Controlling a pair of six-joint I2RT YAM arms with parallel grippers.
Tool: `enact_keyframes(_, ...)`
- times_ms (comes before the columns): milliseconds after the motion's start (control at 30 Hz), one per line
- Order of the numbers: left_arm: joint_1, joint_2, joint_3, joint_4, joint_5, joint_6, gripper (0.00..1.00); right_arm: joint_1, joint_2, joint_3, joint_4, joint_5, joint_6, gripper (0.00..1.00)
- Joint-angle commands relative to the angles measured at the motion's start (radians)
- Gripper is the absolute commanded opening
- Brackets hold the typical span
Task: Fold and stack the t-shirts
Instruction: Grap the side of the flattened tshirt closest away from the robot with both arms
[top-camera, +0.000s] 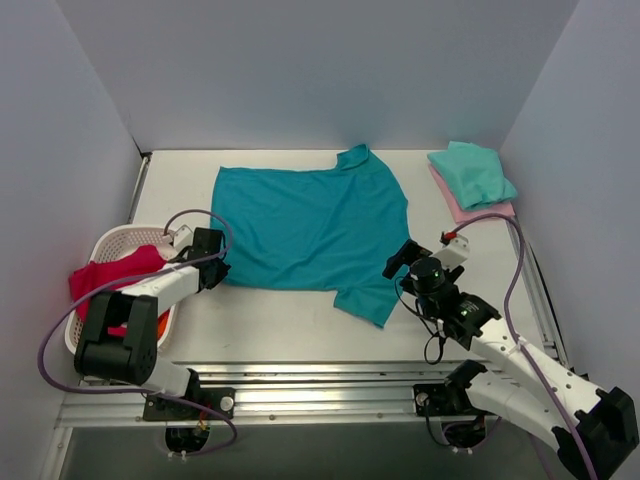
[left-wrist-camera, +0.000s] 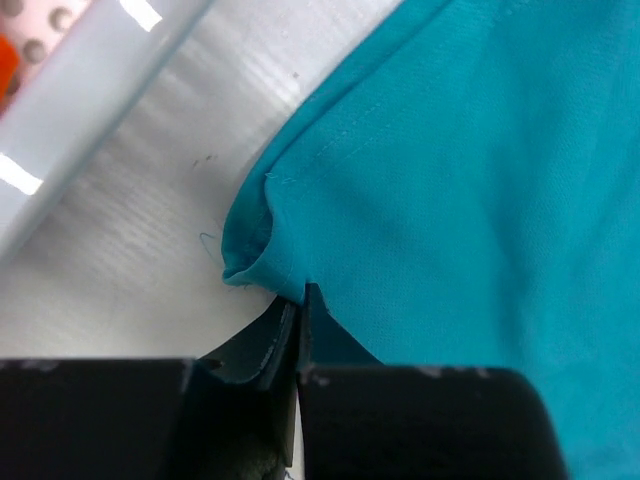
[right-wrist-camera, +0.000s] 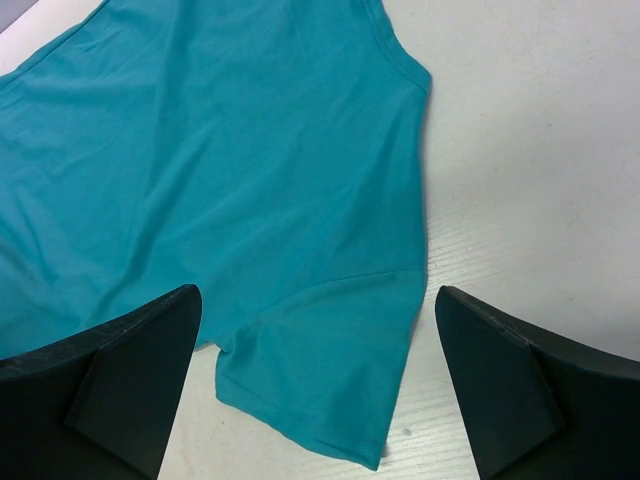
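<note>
**Nearly flat, teal shirt pinched at one corner**

Spread open across the middle of the white table, the teal-blue t-shirt lay with its hem toward the left and its sleeves toward the right, one sleeve pointing far and the other near. The left gripper sat at the near left corner of the hem. In the left wrist view its fingers were pressed all but together on the stitched edge, and the cloth bunched into a small fold at their tips. The right gripper hung just to the right of the near sleeve with its jaws spread wide and nothing between them. Its own camera looked down on that sleeve and the shirt's side seam.

At the far right corner, a folded mint-green t-shirt rested on top of a folded pink t-shirt, whose edge showed beneath it. Beside the left arm stood a white lattice basket with a red cloth draped over its left rim.
</note>
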Motion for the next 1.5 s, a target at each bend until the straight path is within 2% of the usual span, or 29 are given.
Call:
enact_keyframes(0,0.007,-0.111,-0.037,-0.045,0.012,0.003,0.07,-0.007,-0.028,-0.008,-0.036,0.028,-0.004,0.99)
enact_keyframes(133,0.008,-0.174,-0.052,-0.088,-0.009,0.013,0.14,-0.018,-0.006,-0.018,-0.038,-0.044,-0.006,1.0)
enact_keyframes(267,0.008,-0.193,-0.064,-0.079,-0.005,0.016,0.15,-0.036,0.052,-0.04,-0.019,-0.26,-0.004,1.0)
enact_keyframes(433,0.008,-0.194,-0.075,-0.062,0.003,0.023,0.14,-0.035,0.037,-0.098,-0.053,-0.398,0.029,1.0)
enact_keyframes(600,0.008,-0.22,-0.09,-0.047,0.009,0.026,0.15,-0.032,-0.101,-0.091,-0.231,-0.394,0.081,0.99)
enact_keyframes(767,0.016,-0.242,-0.101,-0.029,0.02,0.032,0.14,-0.026,-0.187,-0.138,-0.233,-0.392,0.152,0.98)
enact_keyframes(967,0.025,-0.251,-0.098,-0.028,0.034,0.039,0.14,0.043,-0.065,-0.262,-0.027,-0.432,0.25,0.95)
enact_keyframes(1167,0.036,-0.265,-0.116,-0.015,0.041,0.042,0.14,0.131,0.087,-0.259,0.056,-0.357,0.281,0.95)
enact_keyframes(1467,0.045,-0.271,-0.121,-0.012,0.041,0.048,0.14,0.134,0.219,-0.256,0.18,-0.352,0.281,0.93)
